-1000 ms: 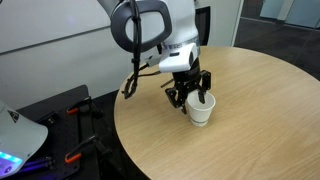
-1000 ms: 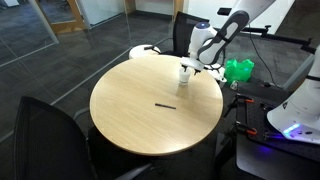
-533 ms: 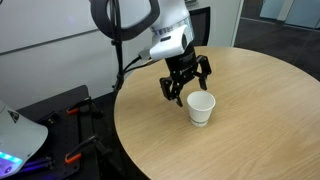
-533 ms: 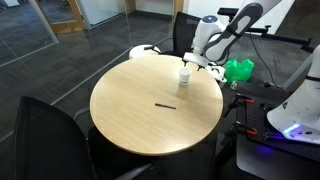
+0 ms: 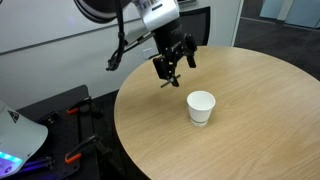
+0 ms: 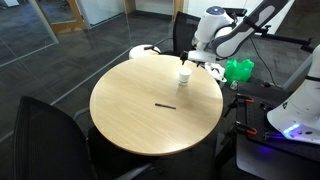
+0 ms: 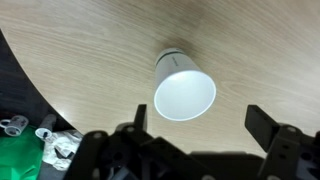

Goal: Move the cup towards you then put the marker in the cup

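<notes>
Your marker [image 6: 164,105] lies flat near the middle of the round table [image 6: 120,115], a thin dark stick well apart from every edge. It is too small there for you to tell one end from the other.

To its right, your cup [image 6: 185,76] stands upright close to the table's edge on the arm's side. It is a plain white paper cup with no handle, wider at the rim than at the base. In the wrist view you look down into the cup [image 7: 183,88], which is white inside and empty.

Your gripper [image 5: 177,70] hangs in the air above the table, up and to the left of the cup [image 5: 201,107] and clear of it. It is tilted, with its fingers spread wide and nothing between them.

In the wrist view the fingers [image 7: 262,122] are dark and cut off by the lower border. A green heap [image 7: 20,160] in the corner is too blurred to name.
</notes>
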Robot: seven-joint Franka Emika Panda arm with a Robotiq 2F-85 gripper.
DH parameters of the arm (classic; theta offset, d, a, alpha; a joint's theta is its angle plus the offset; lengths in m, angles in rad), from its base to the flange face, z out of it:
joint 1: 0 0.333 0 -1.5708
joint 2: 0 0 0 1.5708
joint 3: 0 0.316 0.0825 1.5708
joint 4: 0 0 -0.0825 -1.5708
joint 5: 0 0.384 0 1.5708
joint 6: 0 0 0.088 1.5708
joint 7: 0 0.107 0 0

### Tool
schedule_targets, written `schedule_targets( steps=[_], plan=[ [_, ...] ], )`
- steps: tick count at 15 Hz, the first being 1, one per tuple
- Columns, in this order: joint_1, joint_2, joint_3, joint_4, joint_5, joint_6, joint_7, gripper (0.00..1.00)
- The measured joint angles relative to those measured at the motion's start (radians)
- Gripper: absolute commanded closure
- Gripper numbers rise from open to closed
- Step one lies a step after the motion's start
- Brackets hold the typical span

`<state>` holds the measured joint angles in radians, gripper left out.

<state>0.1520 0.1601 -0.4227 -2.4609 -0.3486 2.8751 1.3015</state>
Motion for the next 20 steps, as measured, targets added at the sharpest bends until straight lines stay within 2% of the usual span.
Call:
schedule_targets(
  steps=[5, 10, 15, 20],
  plan=[
    [-0.03, -0.069, 0.14, -0.002, -0.022, -0.13, -0.109, 0.0],
    [-0.067, -0.075, 0.268, 0.037, 0.065, -0.278, -0.254, 0.0],
    [-0.078, -0.011, 0.324, 0.082, 0.111, -0.326, -0.348, 0.0],
    [-0.071, 0.13, 0.365, 0.16, 0.118, -0.337, -0.404, 0.0]
  ],
)
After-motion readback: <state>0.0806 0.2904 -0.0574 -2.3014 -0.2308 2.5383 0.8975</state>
